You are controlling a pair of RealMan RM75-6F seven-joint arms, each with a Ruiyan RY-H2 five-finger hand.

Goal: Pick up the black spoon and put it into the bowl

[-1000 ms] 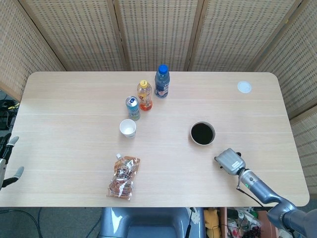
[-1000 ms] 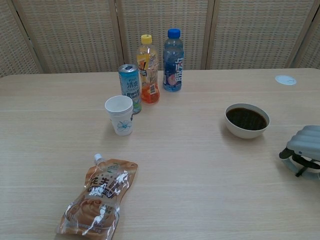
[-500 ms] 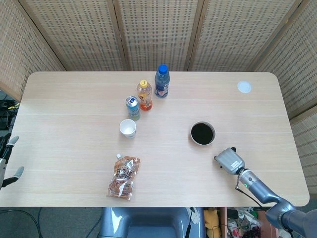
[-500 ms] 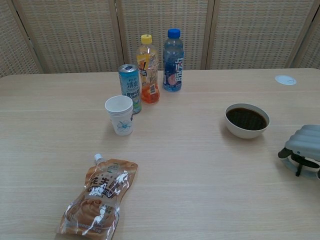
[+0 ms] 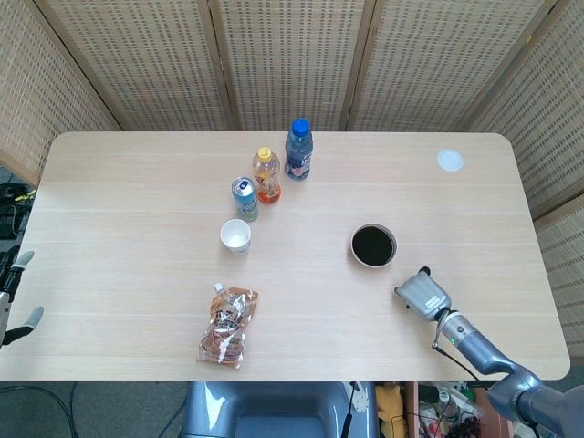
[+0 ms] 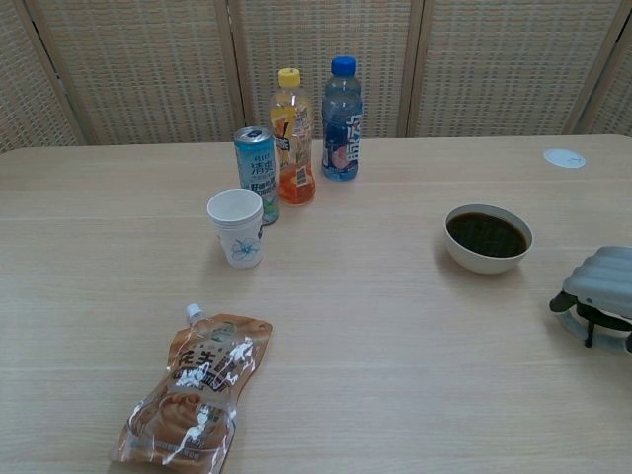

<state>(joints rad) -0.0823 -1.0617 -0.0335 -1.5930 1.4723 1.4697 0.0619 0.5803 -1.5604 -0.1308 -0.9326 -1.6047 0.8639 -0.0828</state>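
The white bowl (image 5: 373,246) (image 6: 488,238), dark inside, stands right of the table's middle. My right hand (image 5: 422,296) (image 6: 602,286) is just off the table a short way nearer than the bowl and to its right, its fingers curled downward. A thin black piece (image 6: 590,331) hangs under those fingers; it looks like the black spoon, most of it hidden by the hand. My left hand (image 5: 16,297) shows only at the far left edge of the head view, off the table, fingers apart and holding nothing.
A paper cup (image 5: 235,236), a can (image 5: 245,198), an orange bottle (image 5: 266,174) and a blue bottle (image 5: 298,150) cluster left of the bowl. A snack pouch (image 5: 227,326) lies near the front edge. A white disc (image 5: 450,161) sits at the back right.
My right hand has barely moved, with the black piece still under its fingers. Nothing else has moved.
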